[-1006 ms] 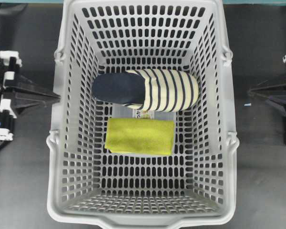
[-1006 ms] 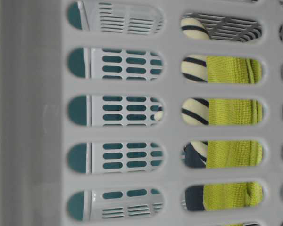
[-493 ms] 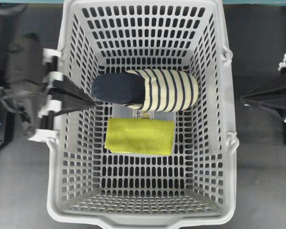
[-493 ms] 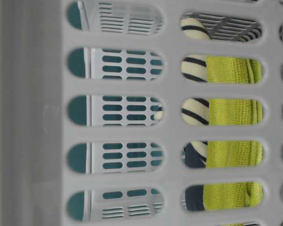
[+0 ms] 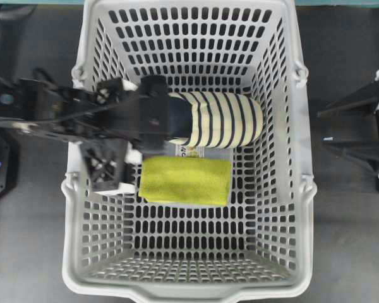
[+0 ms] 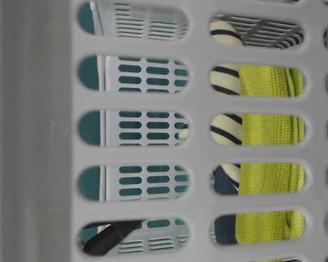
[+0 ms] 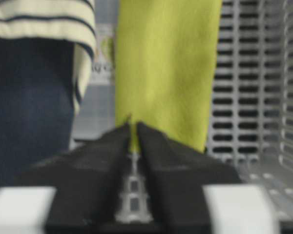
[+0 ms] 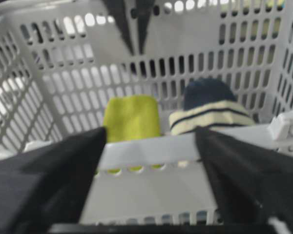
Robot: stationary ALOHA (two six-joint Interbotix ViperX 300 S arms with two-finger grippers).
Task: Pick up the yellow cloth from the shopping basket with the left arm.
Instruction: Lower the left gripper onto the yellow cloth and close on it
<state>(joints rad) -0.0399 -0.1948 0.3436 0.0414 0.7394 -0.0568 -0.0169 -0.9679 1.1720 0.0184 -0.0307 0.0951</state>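
Observation:
The yellow cloth [image 5: 186,181] lies flat on the floor of the shopping basket [image 5: 305,145], just in front of the striped slipper [image 5: 221,120]. The left arm reaches in over the basket's left wall and covers the slipper's navy toe. Its gripper [image 5: 138,151] points down at the cloth's left end. In the left wrist view the left gripper [image 7: 133,127] shows only a narrow slit between its fingers, with the cloth [image 7: 166,68] just beyond and nothing held. My right gripper [image 5: 322,128] stands wide open outside the basket's right wall.
The slipper's navy toe [image 7: 29,97] lies close to the left gripper. A printed label [image 5: 189,151] shows on the floor between slipper and cloth. The basket's slotted walls rise on all sides. The basket rim [image 8: 151,146] fills the right wrist view between its fingers.
The left arm has swung from outside the basket over its left wall to the cloth's left end, and its jaws have parted slightly. The right gripper has opened wide.

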